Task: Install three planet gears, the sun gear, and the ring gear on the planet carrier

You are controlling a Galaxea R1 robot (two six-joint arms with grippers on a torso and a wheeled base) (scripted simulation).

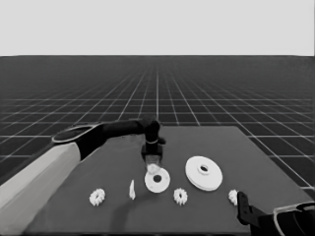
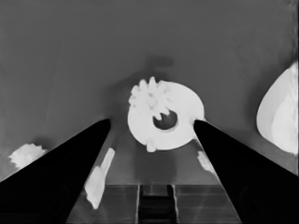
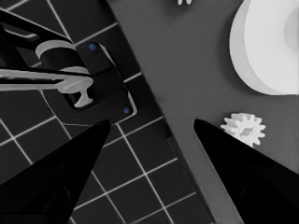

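The smaller round part, the planet carrier (image 1: 158,182) (image 2: 184,133), lies mid-table. One planet gear (image 1: 152,168) (image 2: 148,99) rests on its far rim beside the centre hole. My left gripper (image 1: 152,160) (image 2: 152,122) hangs just above that spot, open, its fingers standing apart on either side of the part and holding nothing. The larger round part, the ring gear (image 1: 203,172) (image 2: 279,116) (image 3: 266,46), lies to the right of it. Loose gears lie at front left (image 1: 97,196) (image 2: 25,154), front centre (image 1: 180,196) (image 2: 204,162) and front right (image 1: 233,196) (image 3: 243,128). My right gripper (image 1: 243,205) (image 3: 152,122) waits open at the front right corner.
A thin white piece (image 1: 132,190) (image 2: 98,179) stands left of the smaller round part. The left arm's pale grey part (image 1: 34,187) fills the lower left corner. Dark machinery with blue lights (image 3: 88,84) shows past the table's edge (image 3: 154,93).
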